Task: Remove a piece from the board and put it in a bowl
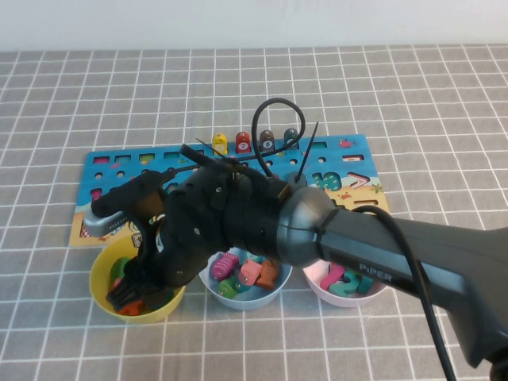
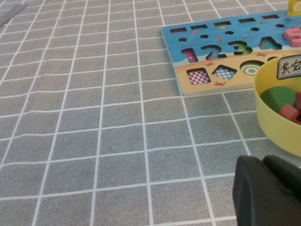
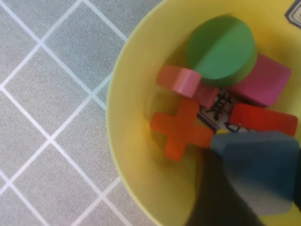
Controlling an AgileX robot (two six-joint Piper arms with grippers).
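My right gripper (image 1: 131,294) reaches down into the yellow bowl (image 1: 99,282) at the table's front left, its arm hiding the middle of the board (image 1: 119,163). In the right wrist view my right gripper (image 3: 256,183) is shut on the slate-blue square piece (image 3: 263,169), held just above the bowl's (image 3: 127,141) contents. The labelled bowl (image 2: 273,127) and the board's end (image 2: 211,52) show in the left wrist view. My left gripper (image 2: 268,193) hovers over the cloth beside that bowl and is out of the high view.
The yellow bowl holds a green disc (image 3: 221,47), an orange cross (image 3: 181,129) and pink and red pieces. A light blue bowl (image 1: 238,302) and a pale pink bowl (image 1: 341,298), both with pieces, stand to its right. Small pegs (image 1: 254,143) line the board's far edge.
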